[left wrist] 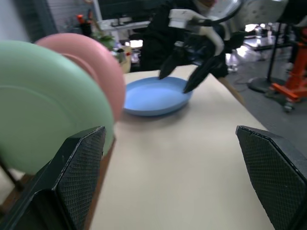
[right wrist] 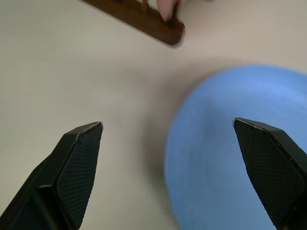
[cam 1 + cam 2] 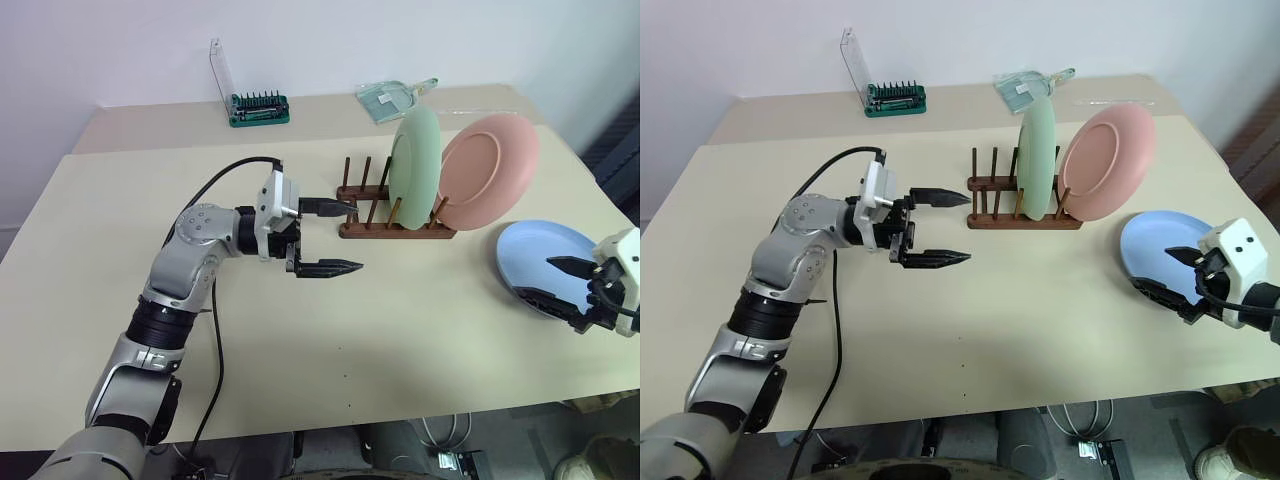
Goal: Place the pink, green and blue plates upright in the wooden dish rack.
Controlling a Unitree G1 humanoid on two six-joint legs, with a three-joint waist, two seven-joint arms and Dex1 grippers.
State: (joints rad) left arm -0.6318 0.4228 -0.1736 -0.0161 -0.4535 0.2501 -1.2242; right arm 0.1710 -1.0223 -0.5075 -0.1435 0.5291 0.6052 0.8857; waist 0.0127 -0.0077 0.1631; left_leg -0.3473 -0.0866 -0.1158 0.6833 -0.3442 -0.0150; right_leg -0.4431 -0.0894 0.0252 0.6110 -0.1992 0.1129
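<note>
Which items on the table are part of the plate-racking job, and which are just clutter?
Part of the job:
- green plate, upright in the wooden dish rack
- pink plate, upright in the rack
- blue plate, still flat on the table, right gripper open by its edge

Just lying about:
- green bit holder with clear lid
- clear dustpan at the far edge

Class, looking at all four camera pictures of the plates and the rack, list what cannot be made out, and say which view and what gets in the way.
- Wooden dish rack, eye views: the green plate and pink plate cover its right pegs, so their slots stay hidden.
- Blue plate, eye views: the right gripper hides its near rim; contact cannot be judged.
- Green bit holder: contents too small.
- Right wrist view: rack cut off by the edge.
</note>
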